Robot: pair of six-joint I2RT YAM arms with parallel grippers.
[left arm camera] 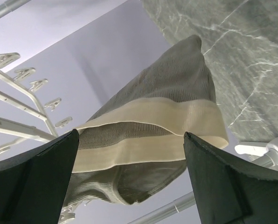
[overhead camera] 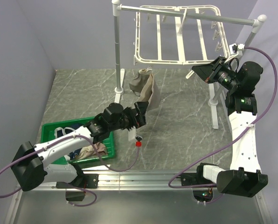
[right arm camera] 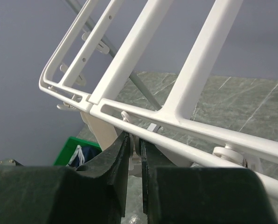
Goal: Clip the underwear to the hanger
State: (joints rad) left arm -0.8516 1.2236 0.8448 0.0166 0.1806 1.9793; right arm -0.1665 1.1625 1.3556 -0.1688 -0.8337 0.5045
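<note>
The underwear [overhead camera: 146, 87], taupe with a beige waistband, hangs by its top from the near left corner of the white hanger [overhead camera: 176, 37]. In the left wrist view it [left arm camera: 153, 116] hangs just beyond my fingers, with nothing pinched. My left gripper [overhead camera: 141, 114] is open just below and in front of it, its jaws [left arm camera: 130, 135] wide apart. My right gripper [overhead camera: 196, 72] is at the hanger's near edge. In the right wrist view it [right arm camera: 135, 137] is shut on a small white clip [right arm camera: 138, 140] under the hanger's front bar [right arm camera: 176, 123].
The hanger hangs from a white pole rack [overhead camera: 118, 46] with feet on the grey marble table. A green basket [overhead camera: 52, 128] at the near left holds a navy garment [overhead camera: 66, 132] and a pinkish-beige garment [overhead camera: 87, 151].
</note>
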